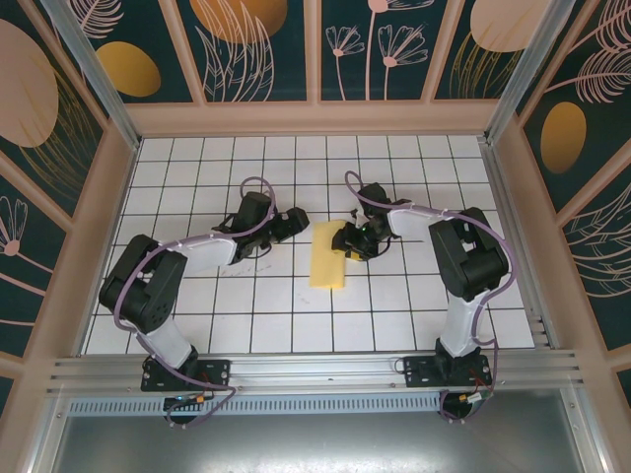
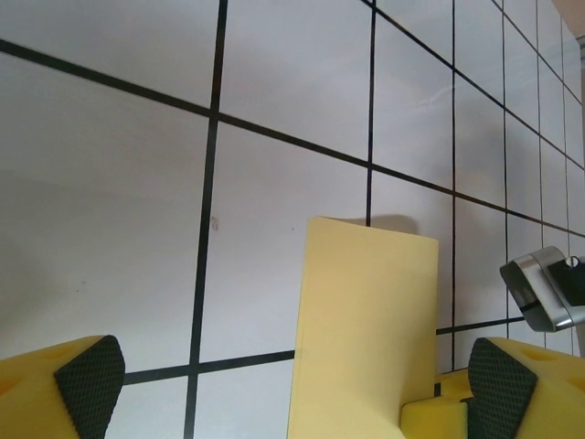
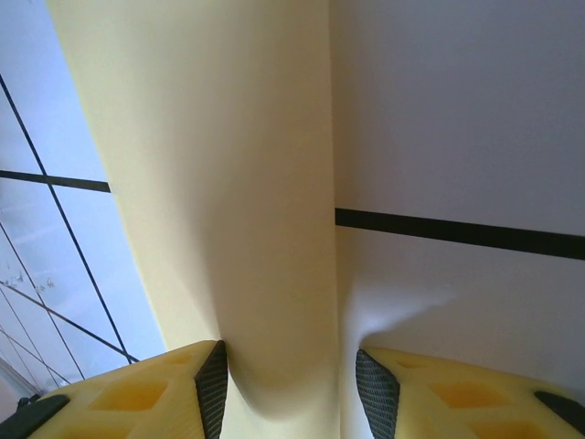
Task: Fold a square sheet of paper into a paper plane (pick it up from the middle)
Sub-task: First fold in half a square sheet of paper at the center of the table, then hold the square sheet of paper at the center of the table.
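The pale-yellow sheet of paper [image 1: 328,258] lies folded in half on the tiled table, a narrow rectangle in the middle. In the left wrist view the sheet of paper [image 2: 366,320] has its top layer slightly raised. My left gripper [image 1: 292,225] hovers just left of its far end. This left gripper [image 2: 292,389] is open wide with nothing held. My right gripper [image 1: 349,241] sits at the paper's far right edge. In the right wrist view the paper [image 3: 228,183] bows up between the half-open jaws of the right gripper [image 3: 292,384]. It touches the left pad [image 3: 213,384]; the right pad [image 3: 377,393] stands just clear.
White tiled table [image 1: 276,315] with black grid lines, walled by a wooden frame. A metal rail [image 1: 315,370] runs along the near edge by the arm bases. The tiles in front of the paper are bare.
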`<state>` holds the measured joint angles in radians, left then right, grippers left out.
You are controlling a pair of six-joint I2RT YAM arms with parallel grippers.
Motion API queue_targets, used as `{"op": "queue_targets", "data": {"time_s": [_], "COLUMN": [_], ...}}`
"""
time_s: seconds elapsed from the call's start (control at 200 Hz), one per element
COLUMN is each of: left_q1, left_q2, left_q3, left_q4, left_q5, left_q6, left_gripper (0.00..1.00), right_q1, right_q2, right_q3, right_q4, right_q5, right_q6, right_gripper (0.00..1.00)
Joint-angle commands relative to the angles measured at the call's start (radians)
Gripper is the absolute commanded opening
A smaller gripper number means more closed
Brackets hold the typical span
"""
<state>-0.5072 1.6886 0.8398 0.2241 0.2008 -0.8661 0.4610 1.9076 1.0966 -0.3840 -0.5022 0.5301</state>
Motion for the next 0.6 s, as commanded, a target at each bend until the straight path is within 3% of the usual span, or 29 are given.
{"op": "queue_targets", "data": {"time_s": [0.0, 0.335, 0.595], "left_q1": [-0.007, -0.007, -0.008], "left_q2": [-0.036, -0.003, 0.073], "left_q3": [0.016, 0.018, 0.045], "left_q4": [-0.016, 0.062, 0.079], "left_q5": [0.000, 0.160, 0.245], "left_q6": [0.079, 0.089, 0.054], "left_gripper": [0.98, 0.97, 0.77], "right_q1": [-0.005, 0.002, 0.006], "right_q2": [0.172, 0.215, 0.240], "right_q3": [-0.077, -0.084, -0.083], "right_q4": [-0.042, -0.048, -0.050], "right_q5": [0.292, 0.348, 0.382], "right_q6": [-0.014, -0.027, -0.028], "right_gripper": [0.48, 0.48, 0.48]}}
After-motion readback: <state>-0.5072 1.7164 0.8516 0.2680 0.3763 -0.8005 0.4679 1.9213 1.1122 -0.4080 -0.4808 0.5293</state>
